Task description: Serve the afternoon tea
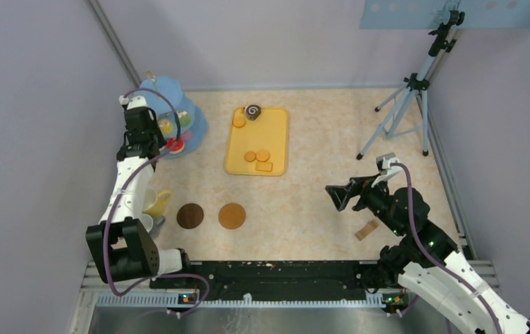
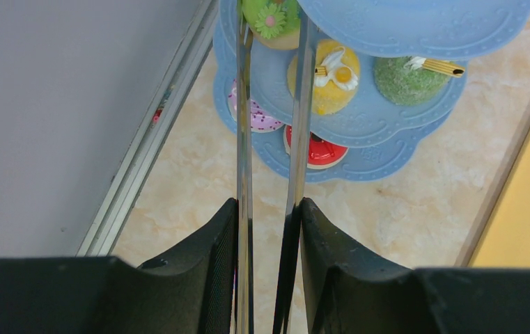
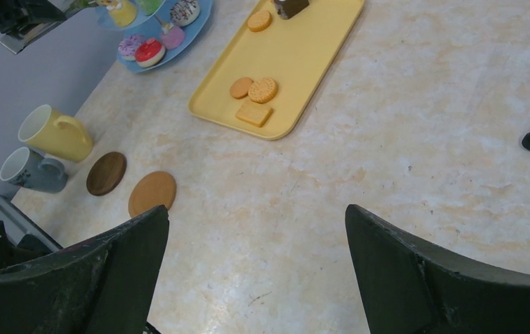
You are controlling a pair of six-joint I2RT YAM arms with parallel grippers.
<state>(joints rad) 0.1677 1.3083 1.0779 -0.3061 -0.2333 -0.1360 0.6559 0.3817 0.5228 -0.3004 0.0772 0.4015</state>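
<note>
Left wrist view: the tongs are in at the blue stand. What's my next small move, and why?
Probably ease the left claw open a touch. Its tongs straddle the green daisy cake, which looks seated on the blue stand; spreading them first should avoid dragging it off on withdrawal. Whether they pinch it I cannot tell.

The tongs (image 2: 244, 139) are polished metal, mirror-bright. The tiered stand (image 2: 387, 28) looks like matt blue plastic with an embossed rim. The worktop (image 3: 422, 139) has a smooth, marbled, faintly shiny surface. The yellow tray (image 3: 304, 49) is smooth with a soft sheen. The yellow mug (image 3: 56, 132) is glossy. The dark coaster (image 3: 106, 173) looks wooden. The jaws of the right gripper (image 3: 255, 212) are matt black and grainy.
</note>
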